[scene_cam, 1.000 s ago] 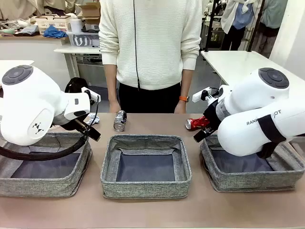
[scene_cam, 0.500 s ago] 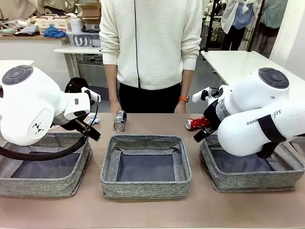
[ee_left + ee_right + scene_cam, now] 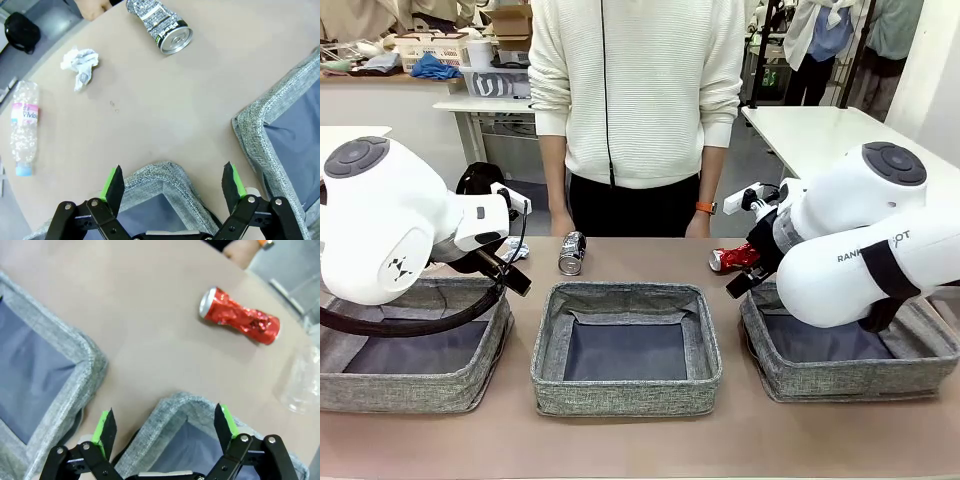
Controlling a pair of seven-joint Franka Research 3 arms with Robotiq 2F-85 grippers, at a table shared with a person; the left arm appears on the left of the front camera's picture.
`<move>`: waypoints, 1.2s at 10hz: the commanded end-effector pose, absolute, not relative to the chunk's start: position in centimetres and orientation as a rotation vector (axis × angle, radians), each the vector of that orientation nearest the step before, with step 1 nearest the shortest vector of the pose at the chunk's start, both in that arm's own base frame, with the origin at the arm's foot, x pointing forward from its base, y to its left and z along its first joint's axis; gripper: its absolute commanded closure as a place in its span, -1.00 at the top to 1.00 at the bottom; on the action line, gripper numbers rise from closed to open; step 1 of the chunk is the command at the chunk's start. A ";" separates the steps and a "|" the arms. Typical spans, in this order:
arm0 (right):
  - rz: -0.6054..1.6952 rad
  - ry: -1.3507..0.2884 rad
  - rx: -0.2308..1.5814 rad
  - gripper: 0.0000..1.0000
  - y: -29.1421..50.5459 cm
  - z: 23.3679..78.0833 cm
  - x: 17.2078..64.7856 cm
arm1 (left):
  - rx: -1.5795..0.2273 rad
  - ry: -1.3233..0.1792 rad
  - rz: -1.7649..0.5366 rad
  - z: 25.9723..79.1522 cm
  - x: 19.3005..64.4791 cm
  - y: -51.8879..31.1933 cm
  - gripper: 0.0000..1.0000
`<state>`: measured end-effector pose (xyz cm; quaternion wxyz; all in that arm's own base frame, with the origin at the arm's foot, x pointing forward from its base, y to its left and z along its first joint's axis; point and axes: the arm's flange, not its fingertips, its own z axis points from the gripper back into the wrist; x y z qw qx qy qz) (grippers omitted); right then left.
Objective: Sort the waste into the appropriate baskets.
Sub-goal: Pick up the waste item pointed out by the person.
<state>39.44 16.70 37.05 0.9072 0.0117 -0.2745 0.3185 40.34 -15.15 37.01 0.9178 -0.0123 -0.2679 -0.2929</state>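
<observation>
A dented silver-black can (image 3: 571, 252) lies on its side behind the middle basket (image 3: 625, 395). A crushed red can (image 3: 732, 258) rests behind the right basket (image 3: 850, 385). Over the far corner of the left basket (image 3: 150, 175), my left gripper (image 3: 172, 170) hangs open and holds nothing. Beyond it lie the silver-black can (image 3: 162, 25), a white paper wad (image 3: 80, 62) and a clear bottle (image 3: 22, 125). My right gripper (image 3: 164, 412) is open too, above the right basket's corner (image 3: 180, 407), with the red can (image 3: 239, 316) and a clear plastic bottle (image 3: 302, 382) farther off.
A person in a white sweater (image 3: 635, 90) stands at the far edge, hands (image 3: 560, 222) resting by the table. The left basket (image 3: 420, 395) lies partly under my left arm. Bare tabletop runs behind and in front of the baskets.
</observation>
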 end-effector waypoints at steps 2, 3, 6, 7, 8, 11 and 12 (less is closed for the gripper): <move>0.650 -0.591 0.027 1.00 16.1 39.3 39.3 | 0.002 -0.581 -0.617 40.0 39.2 -14.1 1.00; 0.667 -0.612 0.075 1.00 14.6 43.1 38.1 | -0.006 -0.626 -0.600 44.6 36.3 -12.4 1.00; 0.678 -0.573 0.087 1.00 7.4 52.6 27.6 | -0.069 -0.754 -0.653 53.5 22.5 -8.3 1.00; 0.589 -0.584 0.088 1.00 5.9 52.4 25.9 | -0.198 -0.686 -0.702 51.7 21.7 -8.3 1.00; 0.447 -0.628 -0.037 1.00 5.4 50.7 26.6 | -0.052 -0.750 -0.609 56.2 32.4 -12.0 1.00; 0.598 -0.587 0.001 1.00 6.8 55.4 28.8 | -0.373 -0.623 -0.787 58.4 28.2 -11.5 1.00; 0.617 -0.580 0.109 1.00 5.8 55.3 28.6 | -0.496 -0.501 -0.785 57.8 28.9 -11.0 1.00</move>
